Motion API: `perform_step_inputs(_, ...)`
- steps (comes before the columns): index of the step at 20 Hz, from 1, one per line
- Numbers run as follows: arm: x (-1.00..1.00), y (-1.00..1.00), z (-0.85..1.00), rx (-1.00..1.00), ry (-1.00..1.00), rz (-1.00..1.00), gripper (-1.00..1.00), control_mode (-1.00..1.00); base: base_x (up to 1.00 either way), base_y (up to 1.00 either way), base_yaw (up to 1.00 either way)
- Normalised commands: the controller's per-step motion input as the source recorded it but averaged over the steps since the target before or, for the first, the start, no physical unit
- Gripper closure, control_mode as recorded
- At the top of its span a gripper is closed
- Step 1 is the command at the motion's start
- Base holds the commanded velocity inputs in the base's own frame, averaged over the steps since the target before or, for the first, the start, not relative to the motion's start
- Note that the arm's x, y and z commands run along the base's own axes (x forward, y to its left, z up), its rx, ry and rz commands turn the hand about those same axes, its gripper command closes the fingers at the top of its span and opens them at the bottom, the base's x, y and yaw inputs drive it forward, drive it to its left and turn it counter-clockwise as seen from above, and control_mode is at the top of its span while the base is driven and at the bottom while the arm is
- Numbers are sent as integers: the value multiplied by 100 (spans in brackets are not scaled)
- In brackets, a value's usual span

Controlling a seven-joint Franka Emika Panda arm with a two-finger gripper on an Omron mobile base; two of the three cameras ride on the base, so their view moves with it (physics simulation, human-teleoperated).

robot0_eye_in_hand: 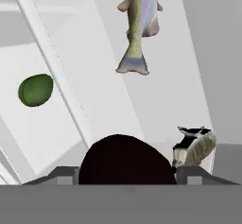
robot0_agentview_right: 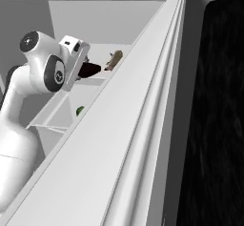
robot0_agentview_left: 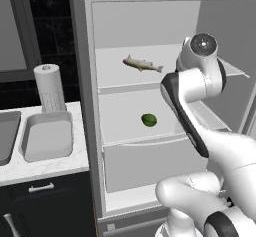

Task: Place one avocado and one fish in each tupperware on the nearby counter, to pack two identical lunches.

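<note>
My gripper (robot0_eye_in_hand: 125, 179) is inside the open fridge, shut on the blackish-maroon avocado (robot0_eye_in_hand: 125, 161), which bulges between the fingertips (robot0_eye_in_hand: 64, 176). From the right base view the same avocado (robot0_agentview_right: 90, 69) sticks out of the hand at upper-shelf height. The slender silvery fish (robot0_agentview_left: 143, 64) lies on the upper shelf, ahead of the hand (robot0_eye_in_hand: 140, 20). An olive-brown fish (robot0_agentview_right: 113, 59) lies just beyond the gripper, its tail (robot0_eye_in_hand: 194, 147) beside the avocado. The round green avocado (robot0_agentview_left: 149, 120) sits on the shelf below. A grey tupperware tray (robot0_agentview_left: 46, 137) rests on the marbled counter (robot0_agentview_left: 45, 167), left of the fridge.
A paper towel roll (robot0_agentview_left: 49, 87) stands behind the tray, and a second, darker tupperware tray lies at its left. The fridge door (robot0_agentview_right: 109, 148) stands open across the right base view. Shelf edges (robot0_eye_in_hand: 56, 76) and fridge walls close in around the hand.
</note>
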Motion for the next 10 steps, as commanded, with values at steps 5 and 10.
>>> perform_step_inputs(5,-100,29,20,22,0,-18,100,-100,0,0,0)
perform_step_inputs(10,-90,48,2,26,0,-30,100,-100,0,0,0)
